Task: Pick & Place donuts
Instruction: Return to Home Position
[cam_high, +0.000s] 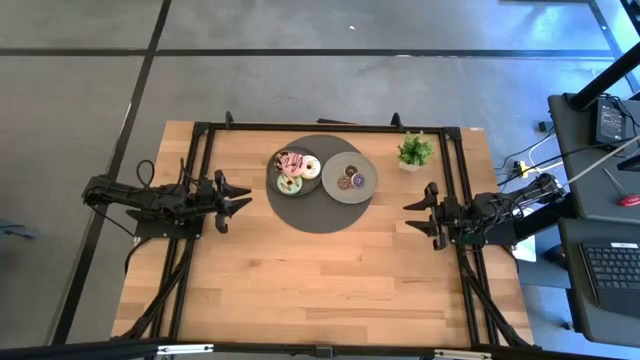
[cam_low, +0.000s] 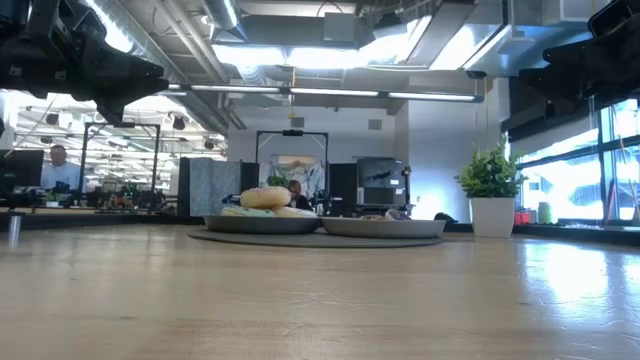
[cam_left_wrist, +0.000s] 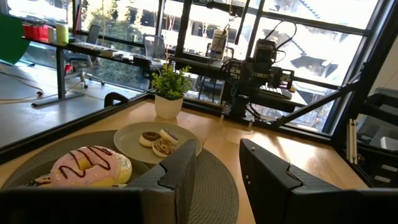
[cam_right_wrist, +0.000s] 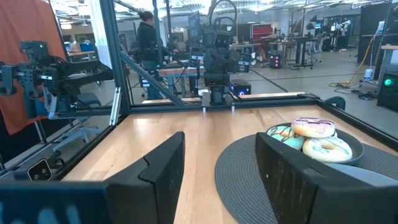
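Four larger donuts, pink (cam_high: 291, 160), cream-white (cam_high: 310, 167), green and one with dark chocolate, lie piled on a dark grey plate (cam_high: 279, 172). Three tiny donuts (cam_high: 351, 178) lie on a lighter grey plate (cam_high: 367, 191) beside it. In the left wrist view the pink donut (cam_left_wrist: 92, 165) is near and the tiny donuts (cam_left_wrist: 158, 142) are farther off. The right wrist view shows the larger donuts (cam_right_wrist: 316, 138). My left gripper (cam_high: 238, 200) hovers open left of the plates. My right gripper (cam_high: 416, 216) hovers open to their right. Neither touches anything.
Both plates rest on a round dark mat (cam_high: 312, 214) at the table's far middle. A small potted plant (cam_high: 415, 150) stands near the far right corner. Bare wood (cam_high: 320, 280) stretches across the near half. A black frame (cam_high: 330, 127) runs along the table's edges.
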